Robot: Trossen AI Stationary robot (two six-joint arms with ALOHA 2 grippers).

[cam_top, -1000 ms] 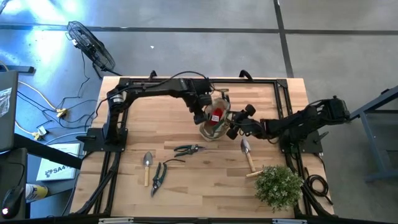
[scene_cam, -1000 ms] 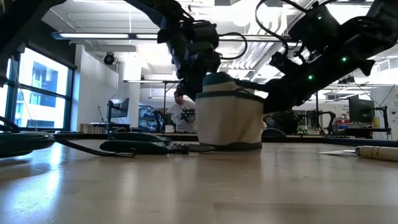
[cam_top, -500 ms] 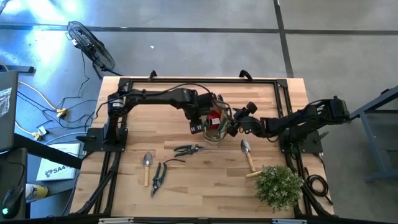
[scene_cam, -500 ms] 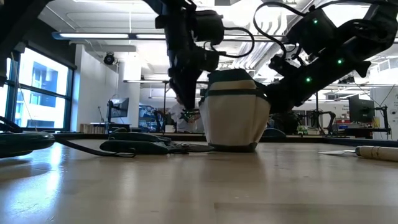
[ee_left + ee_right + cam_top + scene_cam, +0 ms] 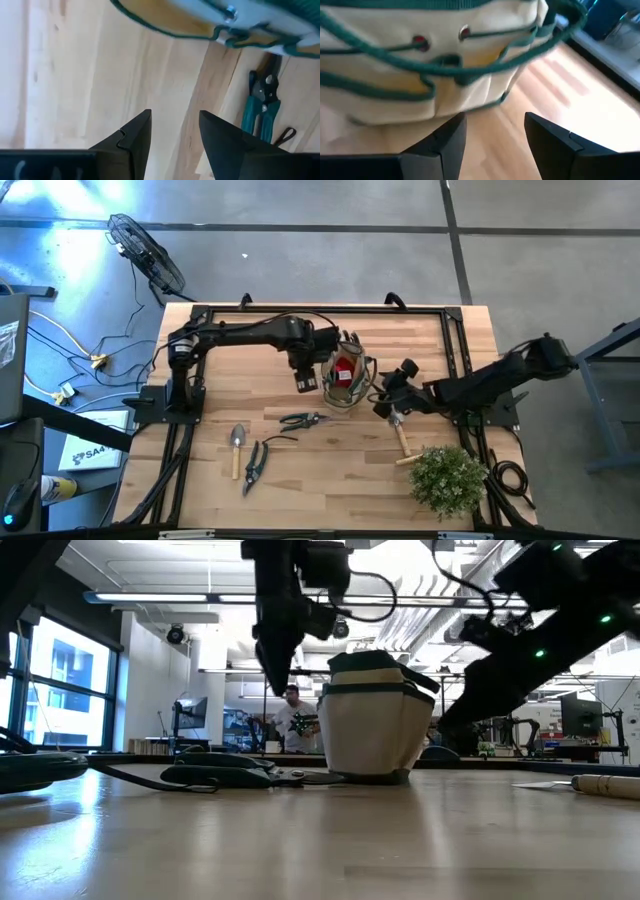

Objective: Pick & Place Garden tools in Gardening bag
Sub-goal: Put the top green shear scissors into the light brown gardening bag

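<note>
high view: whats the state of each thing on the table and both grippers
olive-tan fabric gardening bag with green trim: upright, mouth open
red fabric glove: inside the bag
dark pruning shears near the bag: flat on the table
dark pruning shears lower left: flat on the table
left wooden-handled trowel: flat on the table
right wooden-handled trowel: flat on the table
bushy green plant: upright
left gripper: open, empty
right gripper: open, empty

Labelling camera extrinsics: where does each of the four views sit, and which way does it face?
High: overhead, straight down; both arms, gardening bag between left end effector and right end effector.
Low: table height, level across; bag, arms above.
Left wrist: past its open fingers at bare wood, bag rim, shears.
Right wrist: past its open fingers at the bag's side.
All four share the bag.
</note>
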